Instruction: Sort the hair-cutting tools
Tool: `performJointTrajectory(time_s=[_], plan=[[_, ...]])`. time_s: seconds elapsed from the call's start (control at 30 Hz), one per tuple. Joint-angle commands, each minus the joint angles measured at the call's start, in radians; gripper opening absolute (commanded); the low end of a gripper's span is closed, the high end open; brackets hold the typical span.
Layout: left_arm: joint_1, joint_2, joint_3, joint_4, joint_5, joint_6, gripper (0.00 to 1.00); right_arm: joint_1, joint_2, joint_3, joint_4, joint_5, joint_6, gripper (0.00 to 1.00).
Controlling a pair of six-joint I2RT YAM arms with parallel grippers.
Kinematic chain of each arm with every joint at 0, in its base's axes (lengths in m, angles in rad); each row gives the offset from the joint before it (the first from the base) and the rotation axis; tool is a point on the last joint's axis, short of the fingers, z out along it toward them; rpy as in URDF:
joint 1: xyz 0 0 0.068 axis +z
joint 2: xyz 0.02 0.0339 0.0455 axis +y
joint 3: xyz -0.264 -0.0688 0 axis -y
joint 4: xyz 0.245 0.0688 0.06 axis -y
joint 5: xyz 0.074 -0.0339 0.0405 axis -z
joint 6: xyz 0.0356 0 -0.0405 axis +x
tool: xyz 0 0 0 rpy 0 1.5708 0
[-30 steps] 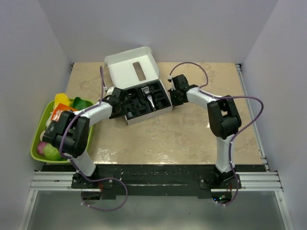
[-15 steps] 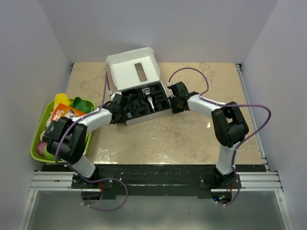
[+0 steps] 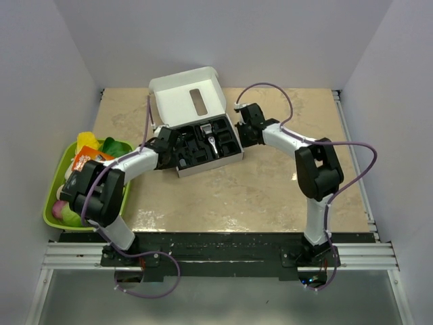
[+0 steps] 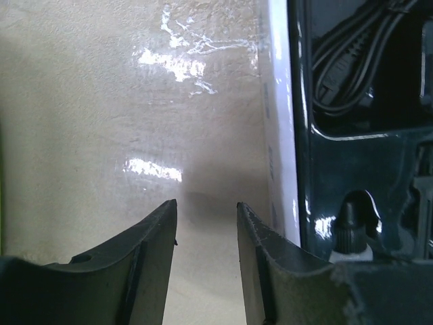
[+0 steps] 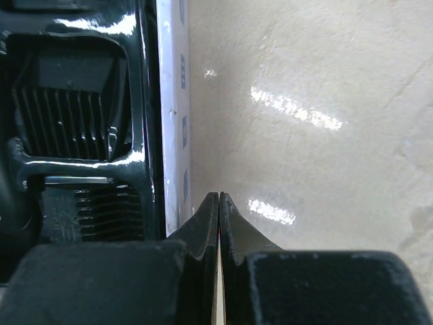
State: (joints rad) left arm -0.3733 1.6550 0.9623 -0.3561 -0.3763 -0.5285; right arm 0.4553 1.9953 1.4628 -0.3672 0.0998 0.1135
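Two sides of the white box (image 3: 186,101) flanked, left hand (image 4: 206,206) spread empty by one wall, right hand (image 5: 218,196) pressed together by the other, cord (image 4: 345,61) and comb attachments (image 5: 71,122) lodged in its insert (image 4: 358,169).

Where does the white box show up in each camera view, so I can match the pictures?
Top external: white box in the upper middle of the picture, lid open.
Left wrist: its white side wall runs vertically, right of centre.
Right wrist: its white side wall runs vertically, left of centre.
Shared landmark: the black insert inside it, beside that wall.
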Motion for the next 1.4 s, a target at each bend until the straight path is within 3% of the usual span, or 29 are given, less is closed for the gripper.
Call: performJointTrajectory(time_s=[0.0, 0.17, 0.43, 0.7, 1.03, 1.37], plan=[[0.014, 0.038, 0.038, 0.08, 0.054, 0.031, 0.43, -0.012, 0.045, 0.04, 0.045, -0.132, -0.057, 0.0], [0.019, 0.04, 0.007, 0.144, 0.164, 0.045, 0.36, -0.012, 0.053, 0.004, 0.099, -0.319, -0.087, 0.0], [0.017, 0.0, -0.086, 0.259, 0.335, 0.053, 0.32, -0.004, -0.013, -0.139, 0.192, -0.41, -0.069, 0.0], [-0.009, -0.041, -0.126, 0.26, 0.39, 0.047, 0.3, 0.094, -0.121, -0.297, 0.235, -0.315, -0.045, 0.0], [-0.19, -0.103, -0.152, 0.174, 0.315, 0.039, 0.3, 0.2, -0.286, -0.475, 0.286, -0.241, 0.031, 0.0], [-0.217, -0.309, -0.319, 0.166, 0.353, -0.007, 0.3, 0.385, -0.51, -0.68, 0.304, -0.141, 0.175, 0.0]])
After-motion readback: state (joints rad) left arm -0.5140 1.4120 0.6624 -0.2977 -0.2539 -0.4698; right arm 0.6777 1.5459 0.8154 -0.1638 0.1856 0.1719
